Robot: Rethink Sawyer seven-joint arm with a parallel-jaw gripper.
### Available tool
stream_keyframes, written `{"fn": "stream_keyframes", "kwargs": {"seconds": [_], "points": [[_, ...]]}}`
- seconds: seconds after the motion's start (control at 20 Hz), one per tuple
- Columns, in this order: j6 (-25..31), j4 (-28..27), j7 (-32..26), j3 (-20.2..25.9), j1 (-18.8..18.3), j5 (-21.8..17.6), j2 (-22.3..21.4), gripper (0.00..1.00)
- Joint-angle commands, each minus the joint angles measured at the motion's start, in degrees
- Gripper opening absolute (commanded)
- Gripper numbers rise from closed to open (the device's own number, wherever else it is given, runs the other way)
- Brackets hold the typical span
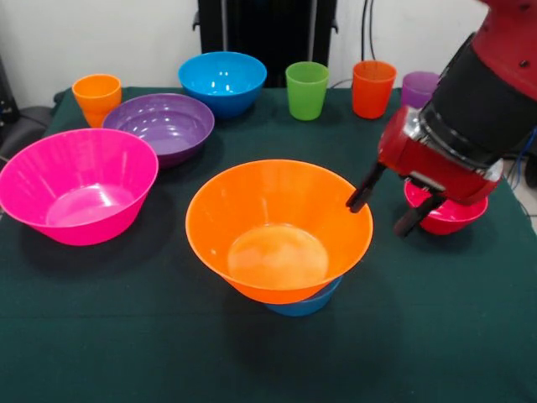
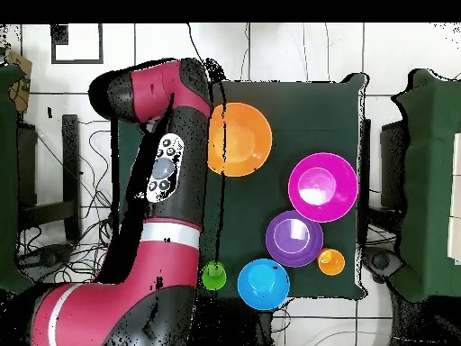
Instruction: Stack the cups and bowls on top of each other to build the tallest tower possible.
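Note:
The tower is a large orange bowl (image 1: 277, 227) (image 2: 239, 139) resting upright on a small light-blue bowl (image 1: 306, 304) at the table's middle. My gripper (image 1: 388, 207) hangs open and empty just right of the orange bowl, one fingertip (image 1: 359, 200) at its rim. Behind the gripper sits the small red bowl (image 1: 449, 217). Along the back stand the yellow-orange cup (image 1: 96, 96) (image 2: 331, 261), green cup (image 1: 306, 90) (image 2: 213, 275), red-orange cup (image 1: 373, 88) and purple cup (image 1: 418, 86). In the overhead view the arm hides the gripper.
At the left sits a large pink bowl (image 1: 80, 185) (image 2: 322, 186). Behind it is a medium purple bowl (image 1: 164, 124) (image 2: 293, 238), and farther back a medium blue bowl (image 1: 222, 80) (image 2: 263, 283). A dark green cloth (image 1: 126, 336) covers the table.

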Motion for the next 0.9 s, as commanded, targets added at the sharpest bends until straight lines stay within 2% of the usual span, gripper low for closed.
{"fn": "stream_keyframes", "kwargs": {"seconds": [0.05, 0.4, 0.65, 0.9], "points": [[3.67, 6.22, -5.71, 3.62, 0.72, -2.32, -3.78, 1.0], [7.24, 8.94, -7.05, 5.13, -0.01, -0.2, -9.1, 1.0], [12.33, 9.38, -9.63, 6.85, -1.65, 1.74, -13.15, 1.0], [11.48, 11.29, -9.55, 7.56, -1.88, 2.14, -14.54, 1.0]]}}
